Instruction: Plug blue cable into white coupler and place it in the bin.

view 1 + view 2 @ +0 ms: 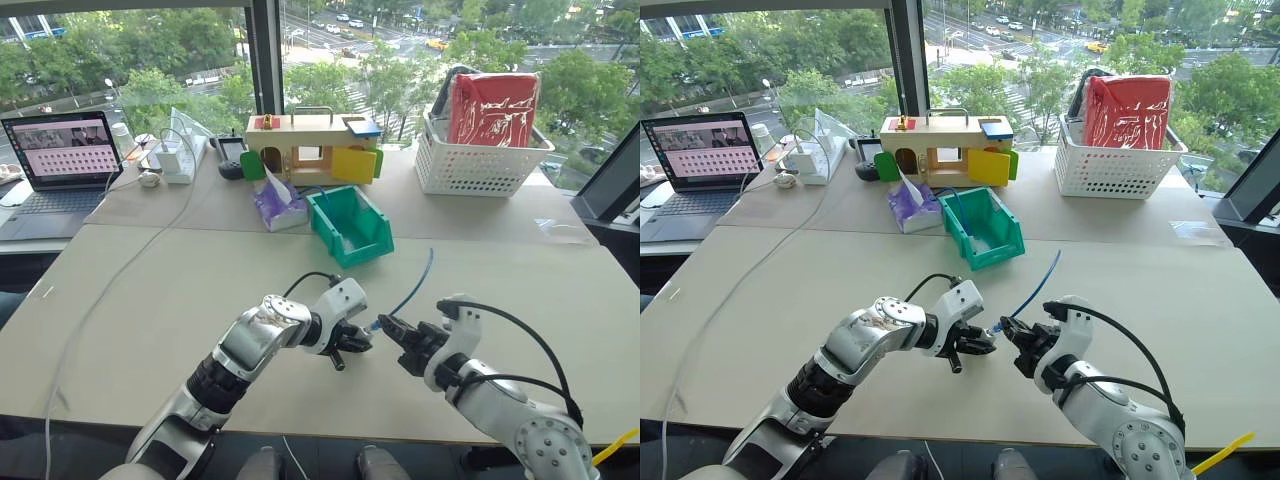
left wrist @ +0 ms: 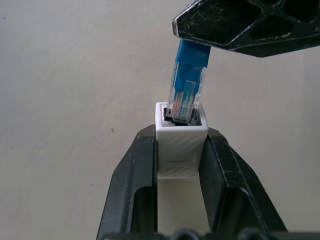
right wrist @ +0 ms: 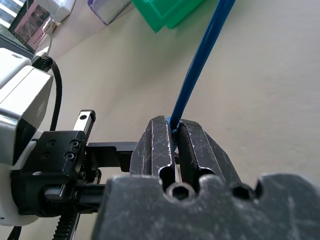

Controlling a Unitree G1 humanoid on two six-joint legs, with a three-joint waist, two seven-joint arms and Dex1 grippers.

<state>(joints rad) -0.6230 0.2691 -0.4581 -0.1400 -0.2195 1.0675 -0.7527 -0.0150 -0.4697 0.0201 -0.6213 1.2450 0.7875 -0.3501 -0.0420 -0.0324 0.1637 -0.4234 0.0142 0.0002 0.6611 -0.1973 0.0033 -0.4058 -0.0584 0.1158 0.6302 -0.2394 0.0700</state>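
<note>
Mating is underway — the left end effector clamps the white coupler, and the right end effector, pinched shut on the blue cable, has the clear plug partly in the socket, seemingly not seated. Binning remains: the bin sits on the bench at 12 o'clock — well apart.

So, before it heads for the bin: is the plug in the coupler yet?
Partly in. The blue cable's clear plug tip sits in the white coupler's opening, most of it still outside.
</note>
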